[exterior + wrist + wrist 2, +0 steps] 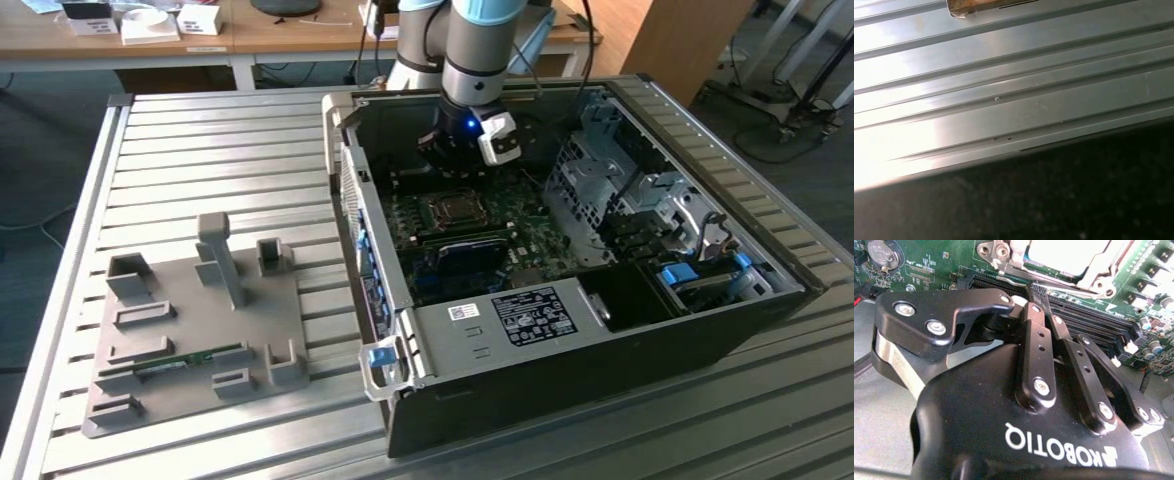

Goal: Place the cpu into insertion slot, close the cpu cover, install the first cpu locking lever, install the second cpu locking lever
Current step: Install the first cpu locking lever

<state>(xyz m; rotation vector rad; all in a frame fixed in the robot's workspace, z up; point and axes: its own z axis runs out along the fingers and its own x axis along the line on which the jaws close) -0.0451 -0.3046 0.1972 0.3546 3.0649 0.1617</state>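
The cpu (1061,252) lies with its dull silver top showing inside the insertion slot (451,210) on the green board. The shiny cpu cover (1106,267) lies flat around it as a frame. A thin metal lever (1054,282) runs along the socket's near edge. My gripper (1035,290) has its black fingers (1038,347) drawn together, shut, with the tips just short of that edge. In the exterior view the gripper (458,175) hangs inside the open computer case (561,400), just behind the socket.
Long black memory slots (1094,325) run beside the socket, and a coin battery (881,252) sits on the board. A drive cage (627,190) stands at the exterior view's right. A grey fixture plate (200,330) lies at its left on the ribbed metal table (1004,75).
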